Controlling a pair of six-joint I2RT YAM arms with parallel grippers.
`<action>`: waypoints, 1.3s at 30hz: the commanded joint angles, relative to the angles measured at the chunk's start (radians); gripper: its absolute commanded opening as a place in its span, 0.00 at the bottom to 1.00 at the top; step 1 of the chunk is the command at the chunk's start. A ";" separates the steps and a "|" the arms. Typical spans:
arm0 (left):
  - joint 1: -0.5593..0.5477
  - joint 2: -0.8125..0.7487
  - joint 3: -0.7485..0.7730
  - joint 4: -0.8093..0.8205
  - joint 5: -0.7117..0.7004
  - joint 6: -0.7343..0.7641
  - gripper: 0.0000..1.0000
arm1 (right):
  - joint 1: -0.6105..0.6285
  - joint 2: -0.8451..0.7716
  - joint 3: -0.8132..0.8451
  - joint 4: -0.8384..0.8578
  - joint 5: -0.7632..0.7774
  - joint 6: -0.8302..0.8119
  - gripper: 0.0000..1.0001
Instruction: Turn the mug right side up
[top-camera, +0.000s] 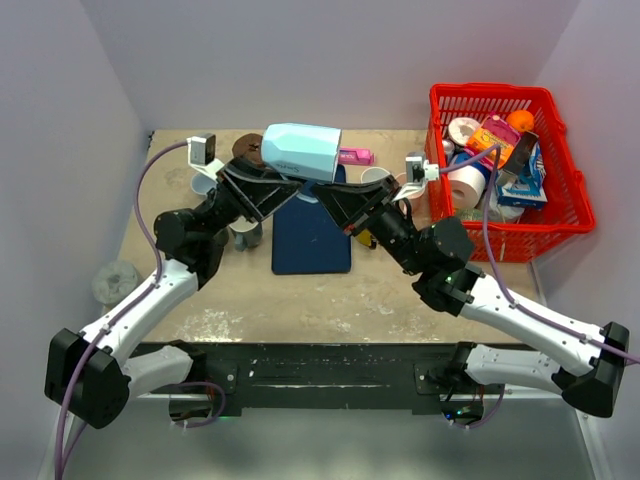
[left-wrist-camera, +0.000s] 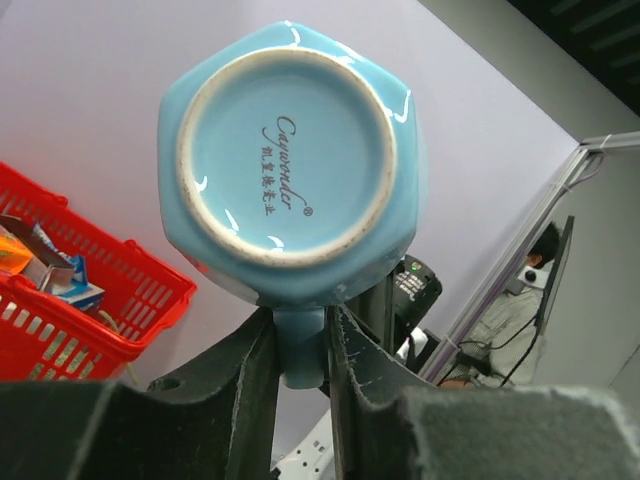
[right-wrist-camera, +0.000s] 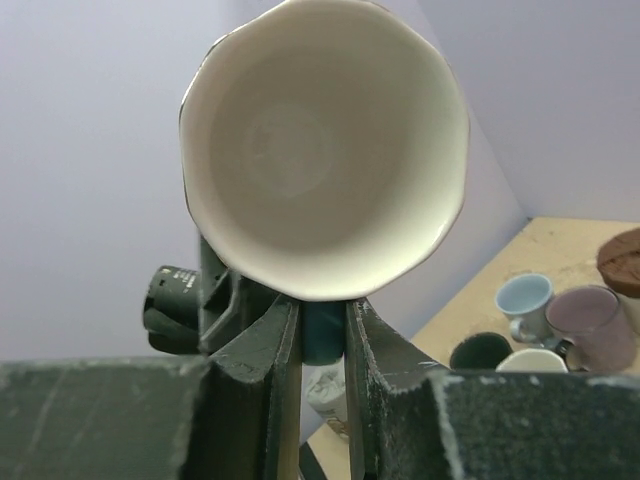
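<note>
Table: pale, scuffed top lies below both claws, boxed in by plain lilac-white walls behind and at each side.
Roll: grey roll sits on the table far out to the left of the left claw.
Left claw: the left claw is raised above the table and opening around the mug's handle from the left.
Mug: the light blue mug is up in the air between the two claws, lying on its side. Its base faces the left claw and its mouth faces the right claw.
Mat: a dark blue mat lies flat on the table beneath the mug and both claws.
Right claw: the right claw meets the mug from the right, clamped on the same handle.
Basket: a red basket stands to the right of the right claw, crammed with packets and rolls.
Left wrist view alone: shows the mug's base with its unglazed ring and printed maker's mark. The handle is between the left claw's opening fingers. The basket is to the claw's left, and a seated person is beyond it to the right.
Right wrist view alone: shows the mug's cream interior, with the handle squeezed at the right claw. On the table to the claw's right stand a dark cup, a white cup, a pale blue cup and a mauve cup.
</note>
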 joint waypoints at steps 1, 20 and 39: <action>-0.010 -0.005 0.004 0.035 0.016 0.030 0.60 | 0.009 -0.052 0.036 -0.055 0.071 -0.018 0.00; -0.008 -0.063 0.113 -1.060 -0.152 0.721 0.99 | 0.011 -0.239 0.151 -0.842 0.738 -0.132 0.00; -0.007 -0.005 0.159 -1.194 -0.292 0.881 0.99 | -0.098 -0.069 0.066 -1.231 0.787 0.048 0.00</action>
